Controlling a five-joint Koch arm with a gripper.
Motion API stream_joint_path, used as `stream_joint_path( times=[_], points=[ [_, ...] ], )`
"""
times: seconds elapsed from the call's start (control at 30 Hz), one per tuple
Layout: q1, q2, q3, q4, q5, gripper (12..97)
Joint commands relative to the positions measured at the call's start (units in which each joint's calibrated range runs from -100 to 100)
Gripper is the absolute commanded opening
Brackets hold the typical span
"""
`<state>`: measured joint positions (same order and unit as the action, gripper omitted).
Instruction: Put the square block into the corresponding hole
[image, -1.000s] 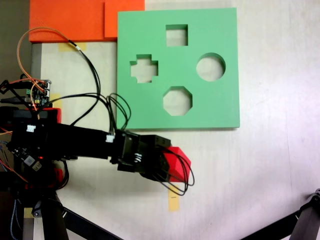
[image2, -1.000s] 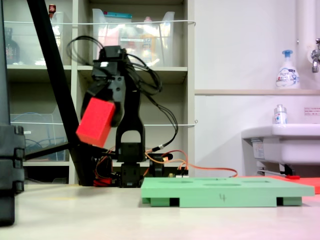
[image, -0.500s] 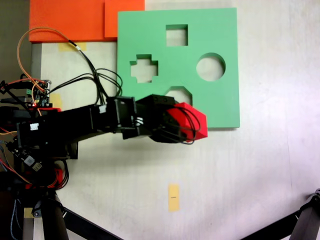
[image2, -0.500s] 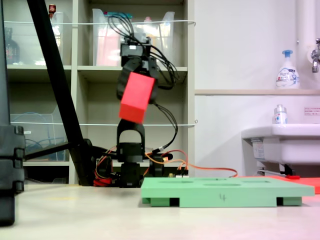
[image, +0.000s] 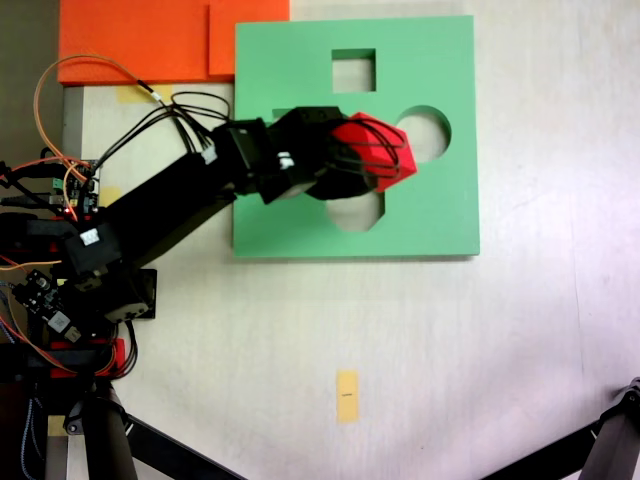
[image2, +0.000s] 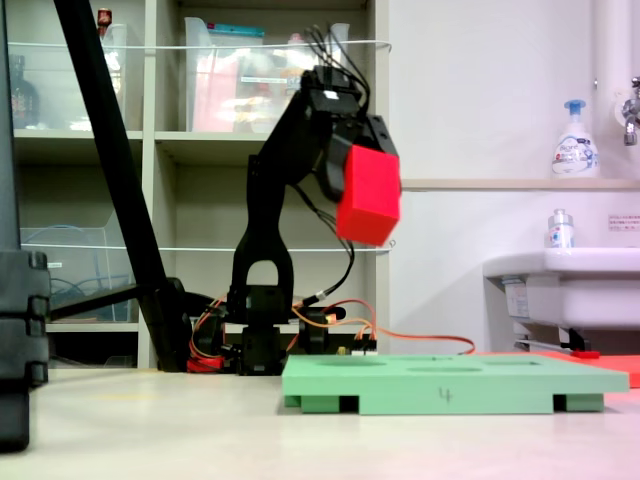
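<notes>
One red block (image: 378, 150), four cutouts (image: 353, 70).

In a fixed view the arm and the square block (image: 378, 152) covered the cross-shaped cutout (image: 284, 113) almost wholly and the upper part of the octagonal cutout (image: 358, 213). The gripper (image: 355, 155) sat behind the block, so its fingertips could not be made out. The orange sheet (image: 140, 40) ran off the top edge. In another fixed view the green board (image2: 450, 385) was seen edge-on, so the hole's outline could not be told there.
</notes>
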<state>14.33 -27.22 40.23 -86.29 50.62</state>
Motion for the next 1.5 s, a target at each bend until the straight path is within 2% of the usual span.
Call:
stream_joint_path(
  times=[0.0, 0.63, 1.47],
  points=[
    [1.3, 0.7, 4.3, 0.0, 1.8, 26.0],
    [8.1, 14.4, 4.4, 3.9, 14.3, 26.0],
    [9.2, 29.5, 20.1, 9.4, 22.0, 28.1]
  ],
)
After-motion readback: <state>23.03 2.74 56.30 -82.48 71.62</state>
